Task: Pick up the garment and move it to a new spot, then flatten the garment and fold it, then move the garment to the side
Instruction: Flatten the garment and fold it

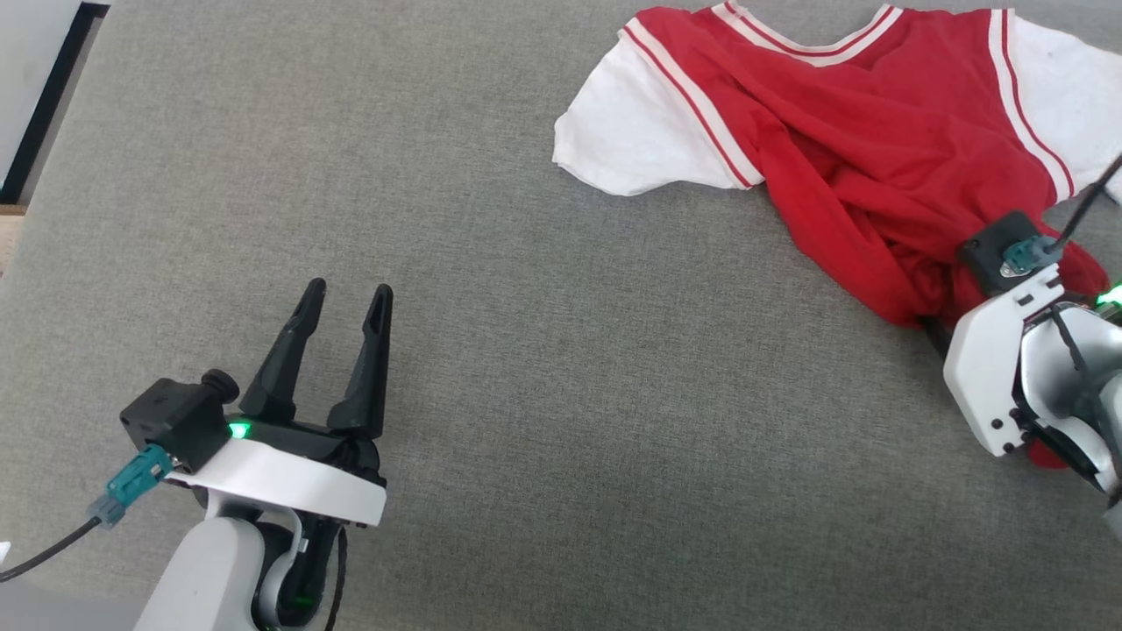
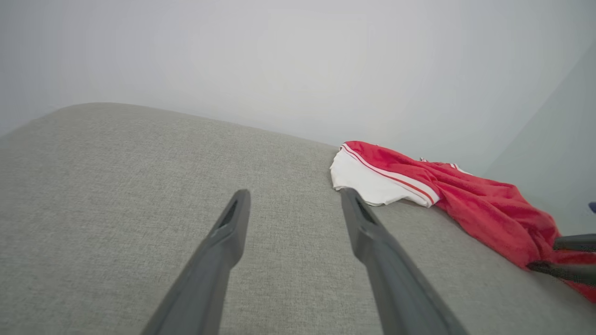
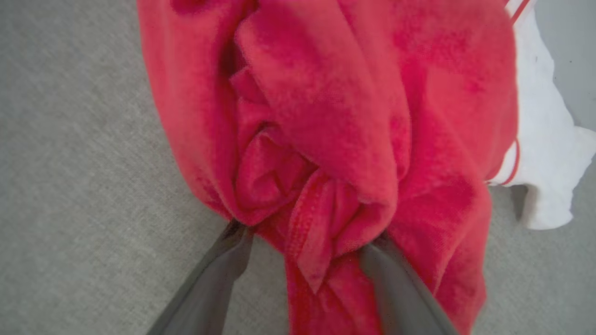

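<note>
The left gripper (image 1: 349, 289) is hovering, jaws wide and empty; the right gripper (image 3: 307, 232), jaws wide, is straddling the bunched red, white-sleeved T-shirt (image 1: 859, 149).

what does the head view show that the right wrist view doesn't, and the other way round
Head view: the left gripper, open over the bare grey surface and well apart from the garment, plus the striped neckline and both white sleeves.
Right wrist view: a close look at the right gripper, its fingers spread either side of a bunched red fold.
Both: the red garment, a white sleeve and the grey surface.
</note>
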